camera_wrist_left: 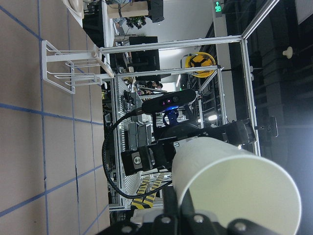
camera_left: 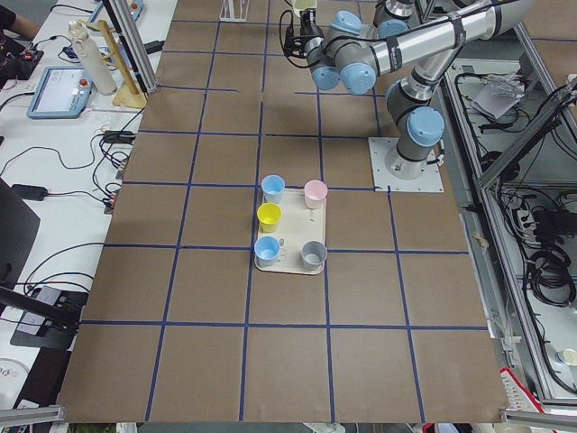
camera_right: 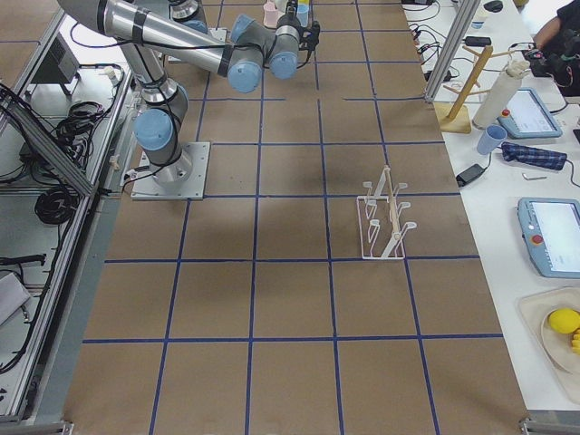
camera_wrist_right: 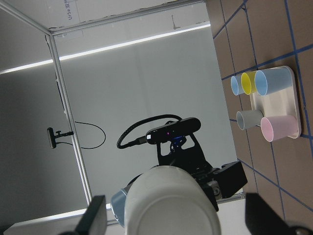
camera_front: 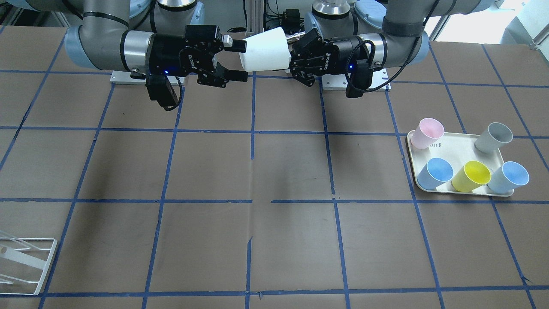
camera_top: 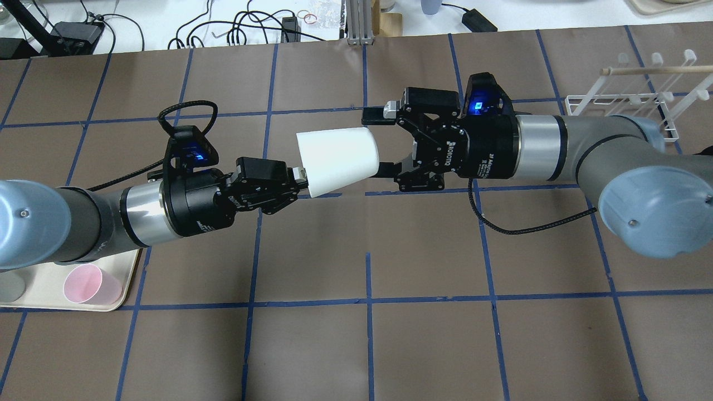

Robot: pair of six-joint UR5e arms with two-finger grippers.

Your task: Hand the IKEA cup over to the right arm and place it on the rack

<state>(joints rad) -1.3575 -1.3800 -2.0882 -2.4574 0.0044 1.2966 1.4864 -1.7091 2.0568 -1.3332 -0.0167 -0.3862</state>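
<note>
The IKEA cup, almost white, is held level in mid-air above the table's middle, rim toward my left arm. My left gripper is shut on its rim; it also shows in the front view. My right gripper is open, with one finger on each side of the cup's narrow base and gaps showing between fingers and cup. The right wrist view shows the cup's base between the spread fingers. The white wire rack stands on the table in front of my right arm, and its corner shows at the front view's lower left.
A cream tray on my left side holds a pink cup, a grey cup, a bright yellow cup and two blue cups. A black cable hangs under my right wrist.
</note>
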